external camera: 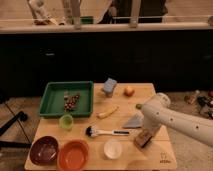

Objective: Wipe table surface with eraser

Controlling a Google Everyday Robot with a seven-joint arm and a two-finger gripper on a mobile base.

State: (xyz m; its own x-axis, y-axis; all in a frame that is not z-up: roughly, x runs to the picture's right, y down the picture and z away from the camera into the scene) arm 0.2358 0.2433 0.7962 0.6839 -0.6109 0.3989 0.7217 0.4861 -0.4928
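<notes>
The eraser (143,139), a small tan block, rests slightly tilted on the light wooden table surface (150,96) near its front right. My gripper (147,132) reaches down from the white arm (180,122), which comes in from the right. It sits right on top of the eraser and appears shut on it. The arm hides the fingers. A small dark mark (163,161) is at the table's front right corner.
A green tray (50,97) with dark berries is at the back left. Also on the table: a blue-grey block (110,85), an orange (129,91), a banana (108,112), a green cup (66,121), a brush (105,132), a white cup (113,148), an orange bowl (73,154), a purple bowl (44,150) and a grey wedge (134,121).
</notes>
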